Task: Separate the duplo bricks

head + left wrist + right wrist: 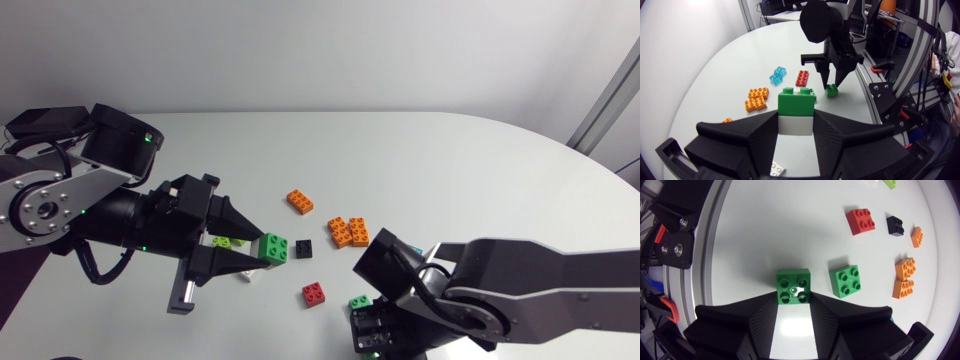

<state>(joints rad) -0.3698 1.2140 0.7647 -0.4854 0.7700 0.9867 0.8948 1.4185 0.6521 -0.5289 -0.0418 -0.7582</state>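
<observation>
Looking down on the white table (450, 160), you find your left gripper (262, 252) left of centre, closed on a green-over-white brick stack (273, 247). Left wrist view: the stack is clamped from both sides; beyond it, your right gripper (832, 82) points down onto a small green brick (831, 91). Right wrist view: whether it grips that brick cannot be told.
</observation>
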